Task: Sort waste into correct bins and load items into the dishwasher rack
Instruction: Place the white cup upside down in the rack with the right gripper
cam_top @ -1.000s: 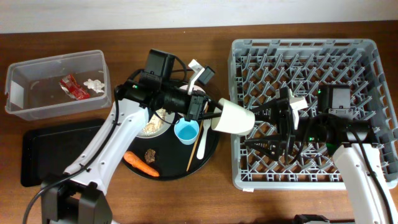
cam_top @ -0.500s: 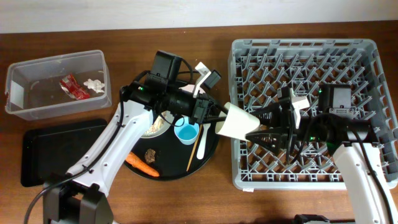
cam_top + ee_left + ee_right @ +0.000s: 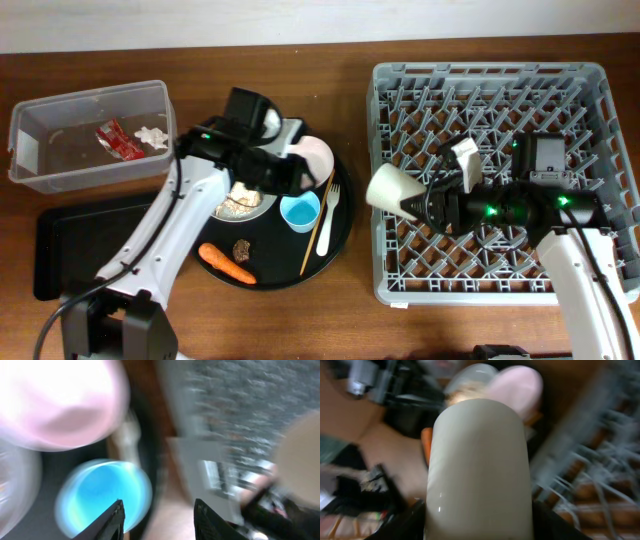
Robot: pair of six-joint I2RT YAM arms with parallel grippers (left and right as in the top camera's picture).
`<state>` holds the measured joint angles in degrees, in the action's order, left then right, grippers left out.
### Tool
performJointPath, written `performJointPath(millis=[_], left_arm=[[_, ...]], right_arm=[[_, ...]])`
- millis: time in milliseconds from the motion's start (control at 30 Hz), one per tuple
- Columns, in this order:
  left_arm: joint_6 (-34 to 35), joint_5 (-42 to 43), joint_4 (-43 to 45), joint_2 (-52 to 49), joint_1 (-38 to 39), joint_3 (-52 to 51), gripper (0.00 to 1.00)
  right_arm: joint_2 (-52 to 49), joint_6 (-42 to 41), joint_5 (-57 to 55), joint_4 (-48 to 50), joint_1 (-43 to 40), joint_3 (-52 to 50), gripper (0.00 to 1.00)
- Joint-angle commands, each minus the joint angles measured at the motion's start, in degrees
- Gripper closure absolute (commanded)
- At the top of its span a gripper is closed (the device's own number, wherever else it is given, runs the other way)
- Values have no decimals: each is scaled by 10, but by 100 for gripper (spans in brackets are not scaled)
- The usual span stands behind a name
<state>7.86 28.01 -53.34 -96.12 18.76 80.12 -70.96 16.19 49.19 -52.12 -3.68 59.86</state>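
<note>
- Jaws of the right gripper (image 3: 416, 203) were clamped on the small white cup (image 3: 390, 187), which was held sideways over the left edge of the dishwasher rack (image 3: 490, 68).
- The left gripper (image 3: 159, 510) hung left of the rack, jaws partly apart and empty.
- The light blue cup (image 3: 300, 211) and pale pink bowl (image 3: 318, 155) sat just left of the rack.
- The orange carrot (image 3: 227, 264) lay farther left.

wooden table (image 3: 330, 55) carries a clear tub (image 3: 90, 96), flat black tray (image 3: 70, 245), round black tray (image 3: 282, 258) and grey rack (image 3: 480, 289).
</note>
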Motion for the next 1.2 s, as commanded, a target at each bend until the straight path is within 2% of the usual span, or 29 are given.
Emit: performJointPath(millis=[0, 33, 67, 100, 167, 267, 300, 333, 400, 500, 567, 600, 633, 667, 700, 733, 833, 1000, 1167], left_arm=[[43, -197, -64, -1, -49, 2, 55], [43, -210, -72, 0, -57, 2, 55], [44, -224, -84, 0, -68, 2, 55], [43, -230, -93, 1, -81, 2, 55], [43, -230, -102, 1, -94, 2, 55], [44, -229, -102, 1, -94, 2, 55], [43, -229, -104, 1, -94, 2, 55], [43, -229, -104, 1, -94, 2, 55], [43, -229, -104, 1, -94, 2, 55], [43, -229, -104, 1, -94, 2, 54], [43, -204, -104, 1, -94, 2, 53], [43, -193, -104, 1, -93, 2, 53], [43, -184, -104, 1, -91, 2, 53], [43, -184, -104, 1, -88, 2, 53], [43, -184, -104, 1, -84, 2, 53], [43, -184, -104, 1, -77, 2, 53], [43, -184, -104, 1, -67, 2, 52], [43, -184, -104, 1, -67, 2, 52], [43, -184, -101, 1, -67, 2, 51]], right_arm=[[2, -161, -314, -100, -2, 123, 39], [1, -177, -353, -126, -12, 151, 39], [1, -182, -378, -152, -30, 182, 30], [1, -182, -387, -170, -54, 204, 28], [1, -182, -400, -195, -132, 241, 36], [-25, -201, -434, -221, -277, 246, 36], [-40, -201, -414, -231, -301, 246, 36], [-49, -201, -402, -236, -310, 246, 35], [-71, -201, -377, -243, -315, 246, 28], [-89, -194, -341, -253, -289, 246, 23], [-90, -120, -264, -263, -239, 246, 21], [-90, -114, -263, -266, -210, 246, 22], [-91, -108, -265, -264, -166, 246, 31], [-93, -101, -270, -258, -131, 245, 48], [-99, -102, -281, -249, -102, 245, 72], [-116, -102, -301, -234, -61, 243, 83], [-181, -124, -347, -225, -23, 243, 88], [-298, -120, -365, -247, -24, 243, 89], [-315, -151, -451, -283, -25, 243, 89]])
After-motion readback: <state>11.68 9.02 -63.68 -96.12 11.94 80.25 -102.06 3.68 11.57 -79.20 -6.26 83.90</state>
